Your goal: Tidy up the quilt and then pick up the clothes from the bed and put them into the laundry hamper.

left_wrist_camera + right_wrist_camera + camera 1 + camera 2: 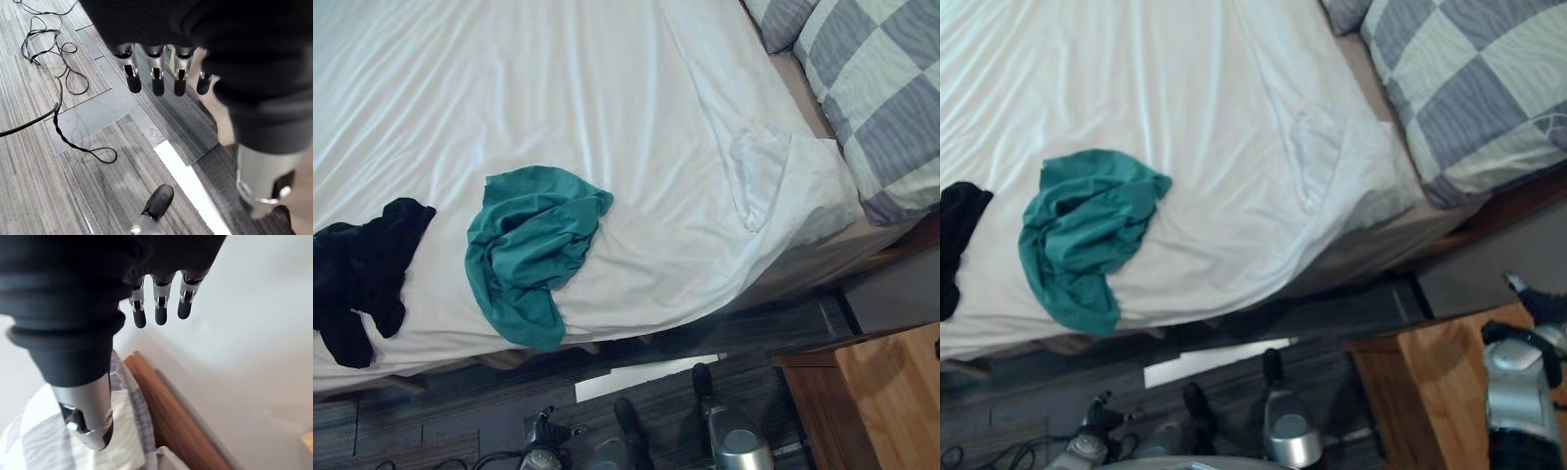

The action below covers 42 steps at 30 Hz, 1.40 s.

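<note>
Both my left hand (156,73) and right hand (159,303) hang slack-fingered and empty, while 2 soft, light garments, teal (533,250) and black (362,274), lie near the bed's (607,98) edge, best pinched at bunched folds.

I see a bed (862,245) across the far part of the scene, with checked grey-and-white pillows (881,108) at its right end. Near me the floor (440,416) is dark grey striped carpet tile with a pale strip (646,377). At the near right stands a wooden bedside table (891,401). A plain pale wall (254,318) rises behind a wooden headboard (171,416).
</note>
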Motion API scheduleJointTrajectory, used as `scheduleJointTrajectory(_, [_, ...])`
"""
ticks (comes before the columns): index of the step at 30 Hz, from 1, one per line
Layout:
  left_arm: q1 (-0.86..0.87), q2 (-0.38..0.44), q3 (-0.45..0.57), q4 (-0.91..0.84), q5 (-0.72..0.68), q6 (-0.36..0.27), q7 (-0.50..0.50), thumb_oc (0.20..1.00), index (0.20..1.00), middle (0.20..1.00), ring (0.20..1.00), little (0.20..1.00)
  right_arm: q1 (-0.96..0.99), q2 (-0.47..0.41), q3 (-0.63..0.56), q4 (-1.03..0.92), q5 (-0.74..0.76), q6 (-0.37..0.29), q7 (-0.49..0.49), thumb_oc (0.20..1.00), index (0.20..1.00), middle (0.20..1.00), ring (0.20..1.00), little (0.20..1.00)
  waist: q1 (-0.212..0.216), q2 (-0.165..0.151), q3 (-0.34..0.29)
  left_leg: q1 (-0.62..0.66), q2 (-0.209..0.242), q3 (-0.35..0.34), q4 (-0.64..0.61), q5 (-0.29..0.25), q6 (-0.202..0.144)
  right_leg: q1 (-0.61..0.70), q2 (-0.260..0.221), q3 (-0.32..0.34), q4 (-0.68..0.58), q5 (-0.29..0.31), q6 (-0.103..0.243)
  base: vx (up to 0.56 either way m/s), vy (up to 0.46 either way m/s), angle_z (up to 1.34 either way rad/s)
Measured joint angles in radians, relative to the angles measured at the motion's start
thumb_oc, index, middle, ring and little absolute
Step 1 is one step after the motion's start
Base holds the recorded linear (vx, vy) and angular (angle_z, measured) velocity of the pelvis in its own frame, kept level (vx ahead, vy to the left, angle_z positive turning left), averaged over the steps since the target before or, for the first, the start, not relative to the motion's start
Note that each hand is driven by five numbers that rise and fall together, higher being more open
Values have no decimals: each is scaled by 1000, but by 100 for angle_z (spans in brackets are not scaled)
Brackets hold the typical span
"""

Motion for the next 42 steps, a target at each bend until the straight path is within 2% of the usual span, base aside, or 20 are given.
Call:
scheduleJointTrajectory(2, [-12, 9, -40, -1, 0, -15, -14, 1000, 1000, 1000, 1000, 1000, -162, -176, 145, 42, -11, -26, 59, 1000, 1000, 1000, 1000, 1000, -3, -1, -2, -30, -2, 3, 0, 11, 3, -33, -3, -3, 0, 11, 8, -113, -35, -7])
scheduleJointTrajectory(6, [-31, 19, -58, -7, -2, -43, -17, 1000, 1000, 1000, 1000, 1000, -447, -310, 326, 135, -18, -67, 125, 1000, 1000, 1000, 1000, 1000, 58, -3, -3, -79, 3, -7, 6, 47, 4, -74, 0, -22, 4, 27, -7, -74, -63, 14])
scheduleJointTrajectory(7, [-39, 31, -69, -8, -2, -47, -16, 1000, 1000, 1000, 1000, 1000, -567, -361, 428, 205, -19, -70, 151, 1000, 1000, 1000, 1000, 1000, 64, 1, -2, -101, 3, -23, 6, 55, 4, -91, 0, -34, 5, 29, -7, -19, -21, 30])
scheduleJointTrajectory(9, [-49, 45, -68, 1, -4, -45, -15, 1000, 1000, 1000, 1000, 1000, -641, -357, 448, 241, -18, -79, 165, 1000, 1000, 1000, 1000, 1000, 92, 2, -1, -120, 5, -42, 7, 62, 4, -100, 1, -54, 6, 36, -13, -53, -76, 29])
scheduleJointTrajectory(12, [-69, 74, -67, 14, -43, -55, -8, 1000, 1000, 1000, 1000, 1000, -890, -358, 617, 450, -6, -80, 177, 1000, 1000, 1000, 1000, 1000, 134, 15, 12, -179, 5, -56, 7, 74, 4, -149, -1, -69, 6, 36, -13, -46, -81, 14])
scheduleJointTrajectory(17, [-75, 83, -68, 23, -49, -63, 11, 1000, 1000, 1000, 1000, 1000, -1039, -305, 723, 653, 78, -89, 224, 1000, 1000, 1000, 1000, 1000, 173, 39, 69, -223, 2, -79, 7, 84, 5, -184, -3, -88, 6, 44, -19, -62, -43, 14])
scheduleJointTrajectory(18, [-78, 83, -68, 21, -75, -63, 12, 1000, 1000, 1000, 1000, 1000, -1064, -282, 727, 714, 115, -90, 242, 548, 548, 548, 548, 548, 181, 43, 80, -243, 2, -80, 7, 86, 4, -203, -3, -88, 7, 45, -20, -49, -3, 0])
scheduleJointTrajectory(19, [-84, 83, -68, 22, -81, -63, 12, 1000, 1000, 1000, 1000, 1000, -1068, -275, 727, 742, 128, -90, 250, 438, 438, 438, 438, 438, 186, 44, 90, -248, 2, -81, 7, 87, 4, -207, -4, -89, 7, 45, -20, -34, 6, 6])
scheduleJointTrajectory(20, [-95, 83, -66, 24, -82, -62, 12, 1000, 1000, 1000, 1000, 1000, -1079, -249, 725, 812, 177, -89, 269, 200, 200, 200, 200, 200, 189, 46, 113, -250, 1, -84, 7, 89, 4, -208, -5, -94, 7, 47, -22, -20, 13, 7])
scheduleJointTrajectory(26, [-114, 80, -66, 21, -82, -62, 12, 1000, 1000, 1000, 1000, 1000, -1007, -193, 641, 853, 240, -78, 323, 200, 200, 200, 200, 200, 185, 45, 128, -201, -8, -85, 7, 89, 4, -151, -16, -103, 7, 47, -22, 4, 39, 9])
scheduleJointTrajectory(29, [-124, 81, -64, 19, -81, -62, 9, 1000, 1000, 1000, 1000, 1000, -809, -183, 509, 730, 261, -89, 324, 200, 200, 200, 200, 200, 184, 38, 129, -140, -5, -97, 6, 88, 4, -79, -16, -113, 7, 46, -22, 70, 57, 17])
scheduleJointTrajectory(31, [-129, 78, -51, 10, -81, -54, 6, 1000, 1000, 1000, 1000, 1000, -619, -154, 346, 575, 277, -91, 319, 200, 200, 200, 200, 200, 180, 33, 130, -115, -2, -98, 6, 71, 6, -57, -10, -112, 7, 46, -22, 83, 60, 3])
scheduleJointTrajectory(32, [-122, 79, -37, 2, -81, -46, 4, 1000, 1000, 1000, 1000, 1000, -472, -97, 252, 442, 277, -114, 317, 586, 586, 586, 586, 586, 178, 22, 127, -92, 0, -99, 6, 71, 6, -31, -10, -113, 7, 46, -22, 47, 43, 0])
scheduleJointTrajectory(33, [-115, 80, -33, 1, -81, -42, 2, 1000, 1000, 1000, 1000, 1000, -437, -75, 254, 430, 277, -115, 321, 950, 950, 950, 950, 950, 166, 12, 123, -77, 0, -99, 6, 70, 4, -21, -10, -110, 7, 46, -22, 81, 68, -8])
scheduleJointTrajectory(34, [-109, 78, -23, 0, -80, -36, -2, 1000, 1000, 1000, 1000, 1000, -390, -61, 249, 414, 276, -107, 321, 1000, 1000, 1000, 1000, 1000, 156, 7, 123, -60, 1, -96, 3, 62, 4, -5, -10, -108, 6, 45, -20, 81, 51, -13])
scheduleJointTrajectory(36, [-106, 77, 13, -10, -77, -31, -12, 1000, 1000, 1000, 1000, 1000, -219, 1, 126, 341, 272, -112, 318, 1000, 1000, 1000, 1000, 1000, 131, -2, 115, -33, 6, -84, 0, 37, -11, 17, -3, -91, 6, 8, -22, 92, 65, -20])
scheduleJointTrajectory(38, [-90, 77, 35, -8, -76, -29, -13, 1000, 1000, 1000, 1000, 1000, -150, 52, 88, 318, 272, -107, 314, 1000, 1000, 1000, 1000, 1000, 114, -17, 99, -22, 8, -80, -1, 36, -10, 26, -1, -86, 6, 8, -21, 62, 71, -19])
scheduleJointTrajectory(39, [-68, 75, 32, 7, -73, -18, -15, 1000, 1000, 1000, 1000, 1000, -59, 93, 93, 334, 270, -101, 314, 1000, 1000, 1000, 1000, 1000, 75, -29, 43, -23, 13, -73, -1, 24, -15, 18, 5, -74, 5, -2, -25, 105, 110, -19])
scheduleJointTrajectory(40, [-67, 69, 35, 13, -70, -14, -17, 1000, 1000, 1000, 1000, 1000, -16, 117, 74, 337, 266, -101, 311, 1000, 1000, 1000, 1000, 1000, 56, -39, 26, -20, 12, -69, -1, 21, -11, 19, 3, -71, 5, -2, -25, 86, 82, -20])
scheduleJointTrajectory(42, [-35, 57, 42, 36, -64, -8, -20, 1000, 1000, 1000, 1000, 1000, 89, 212, 28, 350, 267, -78, 274, 1000, 1000, 1000, 1000, 1000, 42, -63, -56, -3, 13, -42, -1, 11, -7, 21, 3, -49, 0, -5, -19, 85, 92, -31])
